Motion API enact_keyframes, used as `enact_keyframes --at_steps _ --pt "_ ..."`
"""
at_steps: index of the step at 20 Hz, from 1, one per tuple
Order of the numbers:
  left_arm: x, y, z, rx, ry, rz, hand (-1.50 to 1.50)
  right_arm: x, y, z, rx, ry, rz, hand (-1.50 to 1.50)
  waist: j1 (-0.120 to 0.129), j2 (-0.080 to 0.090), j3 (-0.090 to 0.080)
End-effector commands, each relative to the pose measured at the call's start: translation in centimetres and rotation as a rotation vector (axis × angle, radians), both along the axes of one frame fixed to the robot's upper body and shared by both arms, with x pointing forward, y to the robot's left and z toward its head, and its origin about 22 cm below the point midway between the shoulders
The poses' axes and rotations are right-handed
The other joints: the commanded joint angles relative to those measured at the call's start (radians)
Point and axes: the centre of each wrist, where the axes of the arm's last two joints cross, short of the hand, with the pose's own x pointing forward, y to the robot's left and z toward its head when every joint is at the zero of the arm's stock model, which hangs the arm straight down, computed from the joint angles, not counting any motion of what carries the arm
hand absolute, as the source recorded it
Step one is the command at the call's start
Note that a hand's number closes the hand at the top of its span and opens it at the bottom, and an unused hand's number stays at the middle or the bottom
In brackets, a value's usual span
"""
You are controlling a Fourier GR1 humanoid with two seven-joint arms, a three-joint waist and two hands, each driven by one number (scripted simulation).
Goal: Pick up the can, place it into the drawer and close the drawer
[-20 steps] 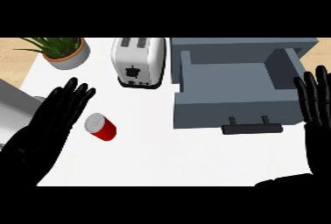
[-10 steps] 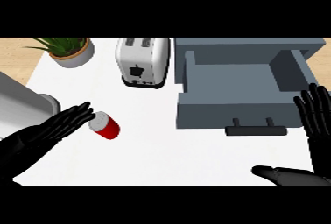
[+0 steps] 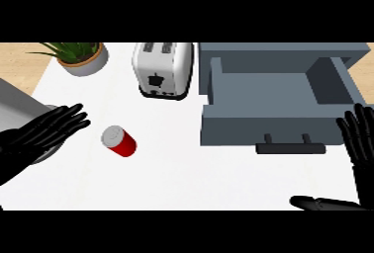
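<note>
Counter [image 3: 182,178]: open drawer [image 3: 274,94] seemingly bare, can [image 3: 119,141] outside.

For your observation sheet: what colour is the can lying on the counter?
The can is red with a silver-grey top, seen clearly in the head view.

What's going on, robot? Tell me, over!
Both hands open: left hand beside the can, not touching; right hand near the open drawer. Nothing between them.
</note>
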Motion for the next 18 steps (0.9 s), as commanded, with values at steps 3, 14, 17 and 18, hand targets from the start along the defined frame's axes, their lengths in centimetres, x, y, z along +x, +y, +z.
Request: enact_keyframes --at_steps 3,14,17,18 --pt "2.4 0.1 -0.5 0.003 0.018 0.037 -1.5 -0.4 -1.0 -1.5 -0.001 -0.005 0.003 -1.5 -0.002 0.0 0.0" --pt "3.5 -1.6 -6.6 0.03 0.065 0.03 -1.5 -3.1 -2.1 -2.8 0.001 -0.001 -0.015 -1.5 -0.006 0.001 0.0" --pt "3.0 -0.3 -6.1 0.048 0.047 0.039 -1.5 -3.0 -1.8 -1.7 -0.012 -0.002 -0.018 -1.5 -0.002 0.0 0.0" --pt "2.7 -2.7 -6.7 0.043 0.032 0.052 -1.5 -3.4 -2.6 -2.2 -0.003 -0.002 -0.012 -1.5 -0.002 0.0 0.0"
